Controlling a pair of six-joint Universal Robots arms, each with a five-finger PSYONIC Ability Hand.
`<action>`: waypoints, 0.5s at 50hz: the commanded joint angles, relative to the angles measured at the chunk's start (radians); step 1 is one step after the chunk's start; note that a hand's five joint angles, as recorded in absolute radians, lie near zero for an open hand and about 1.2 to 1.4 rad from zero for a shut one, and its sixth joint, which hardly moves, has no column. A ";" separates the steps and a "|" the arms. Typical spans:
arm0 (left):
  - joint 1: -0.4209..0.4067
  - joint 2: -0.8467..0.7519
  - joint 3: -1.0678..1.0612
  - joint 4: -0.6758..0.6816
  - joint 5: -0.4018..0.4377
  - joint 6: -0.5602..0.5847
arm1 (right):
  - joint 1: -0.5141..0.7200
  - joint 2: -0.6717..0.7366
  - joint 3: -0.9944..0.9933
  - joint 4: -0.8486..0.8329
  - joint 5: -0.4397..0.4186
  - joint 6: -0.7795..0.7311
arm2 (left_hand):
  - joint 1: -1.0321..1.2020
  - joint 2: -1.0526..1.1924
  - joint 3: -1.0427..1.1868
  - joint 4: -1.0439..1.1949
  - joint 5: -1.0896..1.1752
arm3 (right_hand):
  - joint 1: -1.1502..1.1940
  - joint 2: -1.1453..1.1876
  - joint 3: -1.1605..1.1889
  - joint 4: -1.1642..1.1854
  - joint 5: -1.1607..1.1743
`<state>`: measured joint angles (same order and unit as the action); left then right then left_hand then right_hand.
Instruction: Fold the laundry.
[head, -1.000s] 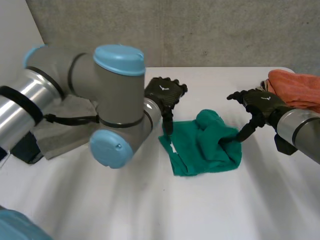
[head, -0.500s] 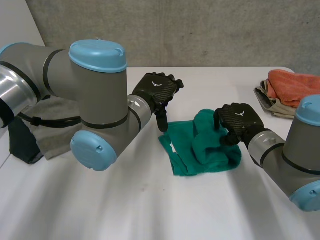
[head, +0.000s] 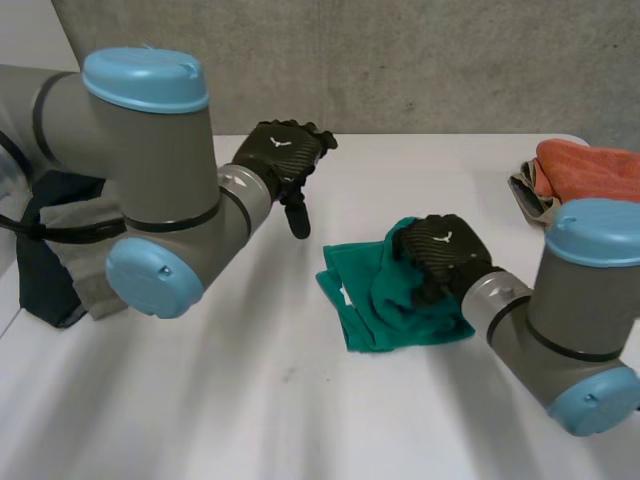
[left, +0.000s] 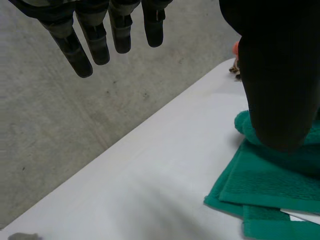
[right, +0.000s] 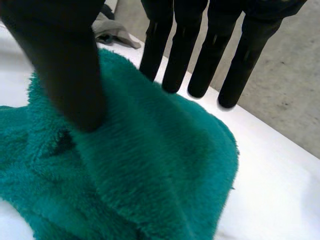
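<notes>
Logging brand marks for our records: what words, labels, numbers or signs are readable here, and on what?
No readable words or numbers.
Left hand: small white emblem on its back, no letters.
Right hand: the same white emblem.
Green towel: white tag, too small to read.

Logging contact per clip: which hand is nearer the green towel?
Right. The right hand is on the towel, pinching a raised fold. The left hand hangs open above the table, clear of the towel's corner.
</notes>
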<state>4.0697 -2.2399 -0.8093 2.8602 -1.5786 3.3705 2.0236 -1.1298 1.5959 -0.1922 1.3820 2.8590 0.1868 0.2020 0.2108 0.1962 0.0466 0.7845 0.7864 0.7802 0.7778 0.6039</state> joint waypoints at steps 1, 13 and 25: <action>0.032 0.046 -0.048 -0.001 0.003 -0.009 | 0.084 0.082 -0.091 0.002 0.009 -0.032 | -0.012 -0.027 -0.036 -0.022 -0.047 | 0.611 0.609 0.615 0.618 0.617; 0.078 0.115 -0.177 0.073 0.039 -0.013 | 0.172 0.091 -0.096 0.022 -0.099 -0.214 | -0.012 -0.027 -0.036 -0.022 -0.047 | 0.612 0.610 0.616 0.618 0.618; 0.094 0.106 -0.159 0.107 0.000 -0.022 | 0.123 0.056 -0.099 0.048 -0.189 -0.267 | -0.012 -0.027 -0.036 -0.022 -0.047 | -0.152 -0.154 -0.148 -0.145 -0.146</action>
<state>4.1569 -2.1290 -0.9937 2.9487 -1.5499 3.3559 2.1895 -1.0114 1.4961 -0.1266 1.2424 2.5770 0.1868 0.2020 0.2108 0.1962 0.0466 1.0782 1.1570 1.1599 1.1667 0.9757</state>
